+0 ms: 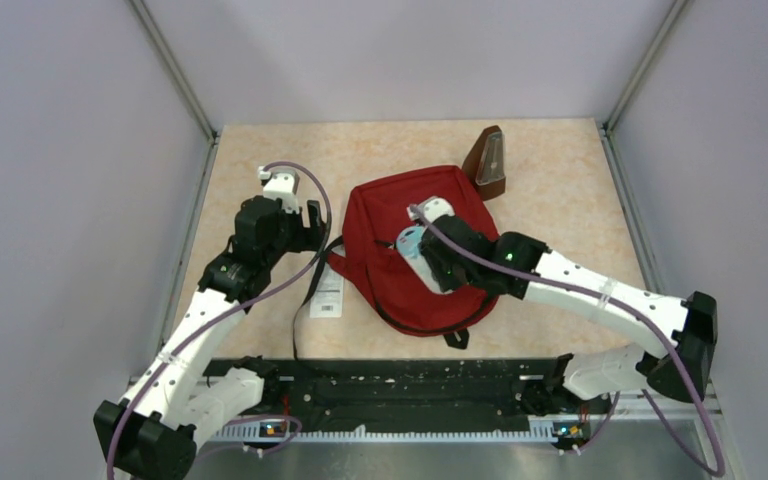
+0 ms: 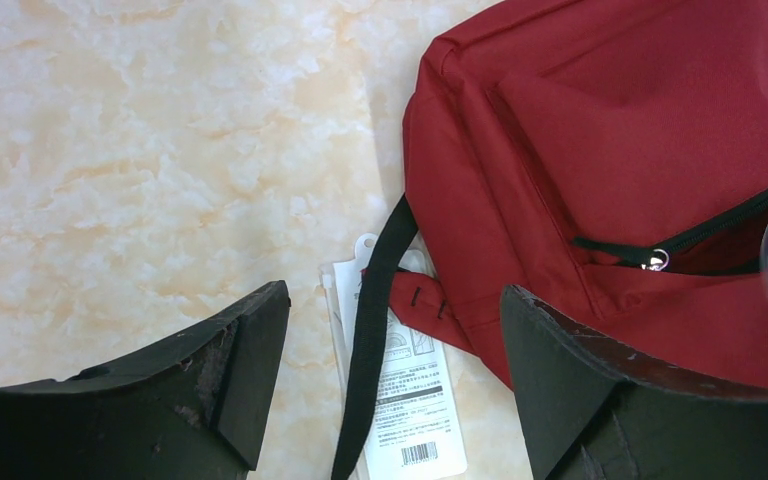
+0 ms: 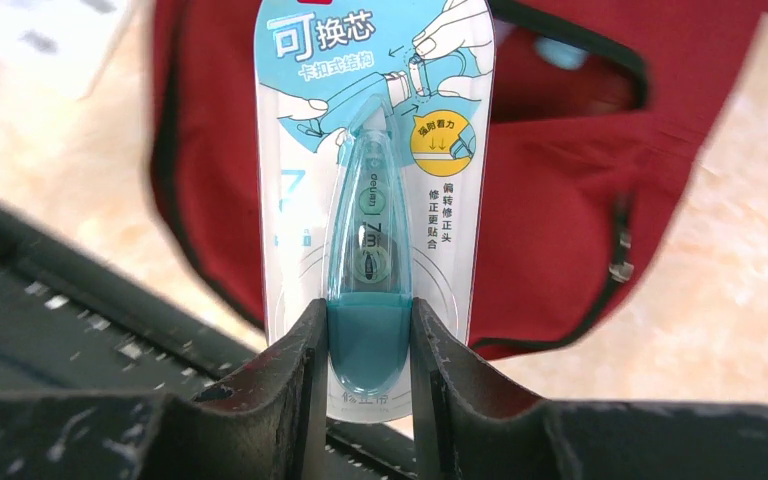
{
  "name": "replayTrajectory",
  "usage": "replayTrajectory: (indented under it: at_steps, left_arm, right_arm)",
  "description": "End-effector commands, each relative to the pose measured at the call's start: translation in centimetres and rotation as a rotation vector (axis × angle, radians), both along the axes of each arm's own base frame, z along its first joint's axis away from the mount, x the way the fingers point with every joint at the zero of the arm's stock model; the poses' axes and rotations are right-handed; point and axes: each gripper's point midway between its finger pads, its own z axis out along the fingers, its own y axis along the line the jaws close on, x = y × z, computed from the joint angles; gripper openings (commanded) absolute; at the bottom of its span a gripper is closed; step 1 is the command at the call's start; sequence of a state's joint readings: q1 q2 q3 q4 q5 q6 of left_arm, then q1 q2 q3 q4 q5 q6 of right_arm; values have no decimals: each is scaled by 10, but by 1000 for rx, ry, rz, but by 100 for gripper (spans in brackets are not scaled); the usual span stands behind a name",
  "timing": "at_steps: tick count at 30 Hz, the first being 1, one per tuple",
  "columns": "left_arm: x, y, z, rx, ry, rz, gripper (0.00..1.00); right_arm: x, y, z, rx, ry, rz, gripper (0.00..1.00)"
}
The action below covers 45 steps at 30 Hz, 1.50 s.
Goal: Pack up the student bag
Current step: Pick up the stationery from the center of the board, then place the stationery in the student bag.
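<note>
Our right gripper (image 3: 365, 335) clamps the correction-tape pack (image 3: 375, 150), red backpack (image 3: 580, 200) just beneath; we should steer it squarely into the zipper opening (image 3: 580, 85) ahead. Meanwhile our left gripper (image 2: 392, 300) hangs unclenched beside the backpack.

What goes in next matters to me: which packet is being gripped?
The blue correction-tape packet, clamped in the right gripper; the white packet lies on the table.

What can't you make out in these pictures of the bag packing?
Inside the student bag: in the top view the right arm covers the opening; in the right wrist view it is blurred behind the correction tape pack.
Pack's lower corners: behind the fingers of the right gripper.
White packet print: left wrist view, too small, strap crosses it.
</note>
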<state>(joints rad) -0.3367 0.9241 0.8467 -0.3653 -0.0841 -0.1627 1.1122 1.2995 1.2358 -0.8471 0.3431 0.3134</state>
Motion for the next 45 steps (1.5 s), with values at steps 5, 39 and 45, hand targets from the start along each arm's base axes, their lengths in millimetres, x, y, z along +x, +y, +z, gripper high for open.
replayTrajectory:
  at_steps: [5,39,45]
  left_arm:
    - [2,-3,16,-34,-64,-12,82]
    - [4,-4,11,-28,-48,-14,82]
    - [4,-2,11,-21,-50,-6,82]
  right_arm:
    - [61,-54,-24,-20,9,-230,0]
    - [37,-53,-77,92,231,-254,0]
    - [61,-62,-77,75,127,-352,0]
